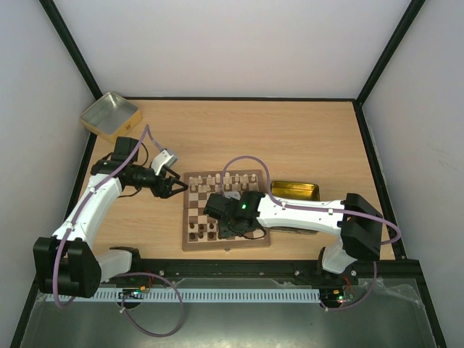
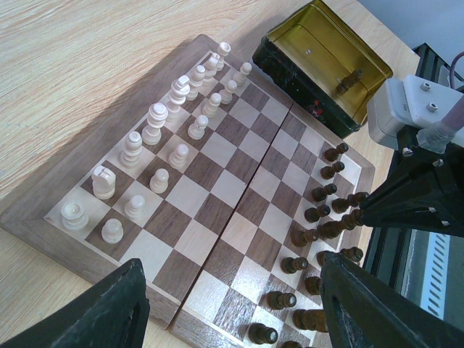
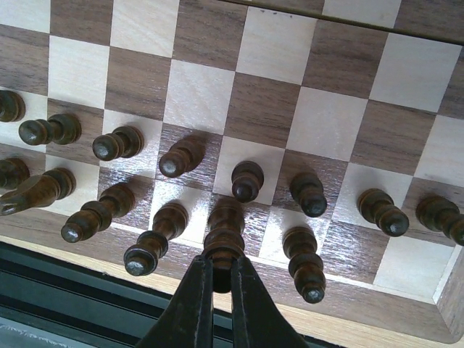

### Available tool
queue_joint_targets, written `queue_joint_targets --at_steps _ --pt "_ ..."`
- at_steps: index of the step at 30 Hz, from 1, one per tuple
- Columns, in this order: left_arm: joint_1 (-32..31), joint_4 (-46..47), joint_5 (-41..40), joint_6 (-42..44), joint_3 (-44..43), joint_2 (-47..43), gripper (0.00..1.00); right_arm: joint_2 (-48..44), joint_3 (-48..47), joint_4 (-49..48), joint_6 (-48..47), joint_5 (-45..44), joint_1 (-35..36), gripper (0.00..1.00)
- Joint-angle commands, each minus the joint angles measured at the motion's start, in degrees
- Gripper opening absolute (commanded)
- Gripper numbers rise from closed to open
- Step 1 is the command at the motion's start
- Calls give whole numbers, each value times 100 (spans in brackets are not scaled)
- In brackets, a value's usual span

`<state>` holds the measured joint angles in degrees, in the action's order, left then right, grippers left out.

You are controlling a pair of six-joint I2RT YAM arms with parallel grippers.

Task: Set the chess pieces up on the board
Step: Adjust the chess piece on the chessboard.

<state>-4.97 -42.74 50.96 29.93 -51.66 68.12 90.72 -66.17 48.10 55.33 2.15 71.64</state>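
Note:
The board (image 1: 199, 206) lies at the table's near middle. Cream chess pieces (image 1: 217, 180) stand in its two far rows and dark chess pieces (image 1: 199, 230) in its near rows. My right gripper (image 1: 232, 220) hangs over the near rows. In the right wrist view it (image 3: 221, 279) is shut on the top of a tall dark piece (image 3: 225, 232) that stands on a back-row square among the other dark pieces (image 3: 181, 156). My left gripper (image 1: 174, 187) is open and empty by the board's far left corner. In its wrist view it (image 2: 239, 319) looks across the board (image 2: 217, 188).
A gold tin (image 1: 293, 191) lies right of the board. In the left wrist view it (image 2: 326, 61) holds one dark piece (image 2: 350, 78). A second gold tin (image 1: 109, 114) sits at the back left corner. Black frame rails edge the table.

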Motion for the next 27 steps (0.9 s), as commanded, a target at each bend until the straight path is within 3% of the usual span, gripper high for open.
queue_joint_targets --at_steps 1,27 --pt "-30 -41 80 -5 49 -70 65 -185 -110 254 41 -154 52 4" --pt "-30 -41 80 -9 49 -58 65 -165 75 230 79 -195 114 4"
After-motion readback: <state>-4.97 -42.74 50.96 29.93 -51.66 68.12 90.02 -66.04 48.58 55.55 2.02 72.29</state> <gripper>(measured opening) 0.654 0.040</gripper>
